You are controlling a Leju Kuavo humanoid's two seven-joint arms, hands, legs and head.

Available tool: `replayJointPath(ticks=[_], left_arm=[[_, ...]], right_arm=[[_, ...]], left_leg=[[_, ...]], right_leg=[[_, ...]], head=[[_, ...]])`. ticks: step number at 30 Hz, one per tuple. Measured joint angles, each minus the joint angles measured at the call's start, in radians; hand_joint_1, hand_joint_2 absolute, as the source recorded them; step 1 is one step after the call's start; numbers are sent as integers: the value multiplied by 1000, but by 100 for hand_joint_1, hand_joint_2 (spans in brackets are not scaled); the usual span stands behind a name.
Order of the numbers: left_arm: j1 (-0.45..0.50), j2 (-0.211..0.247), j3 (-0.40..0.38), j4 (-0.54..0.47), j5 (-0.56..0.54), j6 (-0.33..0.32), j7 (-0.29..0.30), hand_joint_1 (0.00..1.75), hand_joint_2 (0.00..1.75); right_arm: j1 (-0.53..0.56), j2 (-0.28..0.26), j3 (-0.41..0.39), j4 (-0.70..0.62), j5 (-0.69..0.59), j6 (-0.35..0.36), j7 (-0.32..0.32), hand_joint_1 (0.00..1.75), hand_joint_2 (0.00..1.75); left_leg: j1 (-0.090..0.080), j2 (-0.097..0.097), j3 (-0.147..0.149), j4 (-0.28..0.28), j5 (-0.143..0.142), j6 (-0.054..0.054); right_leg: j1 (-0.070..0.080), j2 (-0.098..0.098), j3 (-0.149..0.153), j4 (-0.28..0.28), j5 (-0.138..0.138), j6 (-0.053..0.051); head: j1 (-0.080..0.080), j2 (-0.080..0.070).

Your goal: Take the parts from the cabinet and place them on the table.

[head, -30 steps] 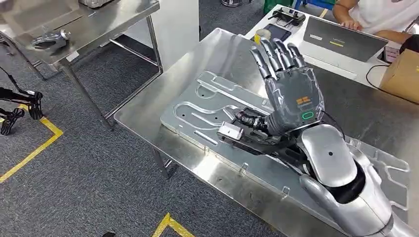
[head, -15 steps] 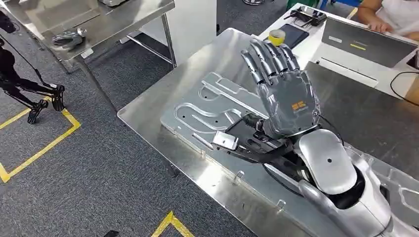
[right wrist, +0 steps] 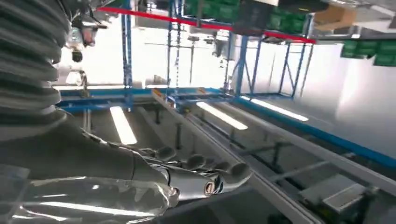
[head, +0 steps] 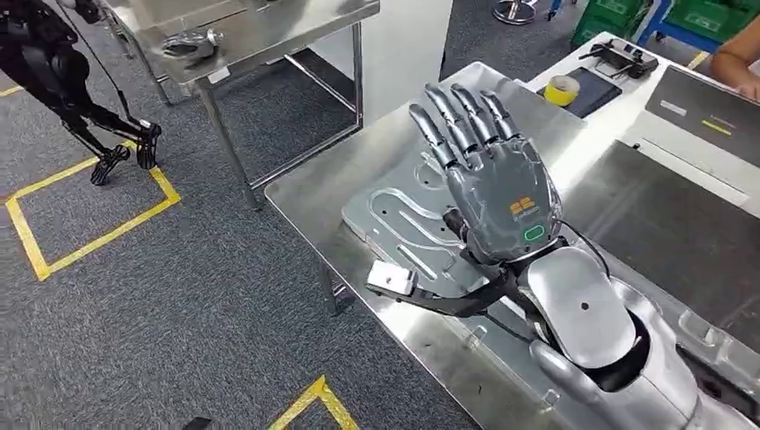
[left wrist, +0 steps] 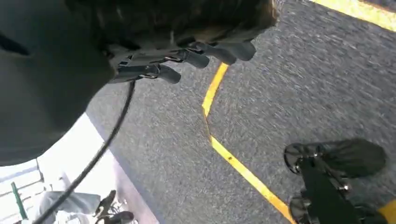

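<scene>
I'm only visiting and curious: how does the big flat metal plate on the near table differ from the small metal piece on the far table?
The plate is broad, flat and cut with curved grooves; the small piece is compact and lumpy. The plate is pale silver; the small piece looks darker. In the head view the raised right hand covers part of the plate; the small piece is unobstructed. Both look metallic.
</scene>
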Motion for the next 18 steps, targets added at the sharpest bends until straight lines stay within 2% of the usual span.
replayJointPath(ticks=[1,2,3,4,5,6,7,8,10,11,12,13,14,15,16,17,18], left_arm=[[-1,0,-1,0,0,0,0,0,0],[-1,0,-2,0,0,1,0,0,0],[0,-1,-2,0,0,1,0,0,0],[0,-2,-2,0,0,2,1,0,0],[0,-2,-3,0,0,3,1,0,0],[-1,-3,-3,0,0,3,1,0,0],[-1,-4,-3,0,0,3,2,0,0],[-6,-3,-4,0,0,4,2,0,0],[-4,-3,-6,0,0,5,3,0,0],[0,-3,-8,0,0,5,3,0,0],[2,-2,-10,0,0,5,3,0,0],[3,-3,-10,0,0,3,3,0,0],[1,-3,-11,0,2,3,3,0,0],[-3,-3,-11,0,3,2,3,0,0],[-6,-3,-12,0,3,-2,3,0,0],[-7,-3,-14,0,3,-3,3,0,0],[-7,-2,-18,0,3,-3,4,0,0]], right_arm=[[2,0,3,0,0,-1,0,0,175],[3,0,6,0,0,-3,-1,0,175],[3,0,10,0,0,-5,-1,0,175],[3,0,14,0,0,-8,-3,0,175],[3,0,17,0,-1,-11,-3,0,175],[2,1,20,0,-1,-15,-3,0,175],[2,1,24,0,-1,-16,-4,0,175],[1,2,27,-1,-2,-17,-4,0,175],[0,3,32,-2,-1,-18,-5,0,175],[-2,5,36,-2,0,-20,-7,0,175],[-2,7,39,-2,0,-23,-9,0,175],[-2,14,43,-2,2,-27,-11,0,175],[-5,21,48,-2,4,-37,-12,0,175],[-5,30,53,0,5,-47,-14,0,175],[-5,39,60,3,5,-59,-17,0,175],[-6,49,69,8,5,-73,-19,0,175],[-7,61,76,13,5,-90,-21,0,175]], left_leg=[[0,-12,-1,1,0,0],[-1,-23,-2,2,0,0],[-1,-35,-2,4,0,0],[-1,-48,-2,6,-1,-1],[0,-60,-1,7,-1,-1],[0,-75,1,9,-2,-3],[4,-84,-2,9,-3,-7],[-4,-97,-11,19,-3,-15],[6,-117,-18,8,6,-30],[6,-130,-19,5,11,-37],[6,-118,-24,11,7,-39],[0,-63,-32,32,-8,-45],[1,-29,-60,86,-41,-51],[2,-13,-96,157,-74,-55],[5,-5,-137,234,-104,-60],[7,-3,-166,286,-116,-64],[10,-2,-173,295,-107,-66]], right_leg=[[-1,3,-39,76,-27,2],[-1,4,-63,118,-33,3],[-1,4,-65,113,-14,2],[-1,6,-44,63,26,1],[-3,10,-11,-11,71,-1],[-4,31,35,-111,121,-5],[-9,82,59,-161,115,-10],[-11,90,65,-182,117,-7],[-2,69,66,-177,118,-12],[-4,57,68,-181,122,-18],[-13,43,75,-195,128,-28],[-11,31,82,-201,129,-32],[-10,19,83,-202,129,-38],[-8,5,83,-202,128,-40],[-7,-11,83,-202,126,-42],[-7,-25,83,-202,125,-42],[-7,-38,84,-201,123,-42]], head=[[1,0],[0,0],[1,0],[0,0],[0,0],[0,0],[-1,0],[-2,0],[-1,0],[-1,0],[0,0],[-4,0],[-10,0],[-9,0],[-9,0],[-10,0],[-10,0]])
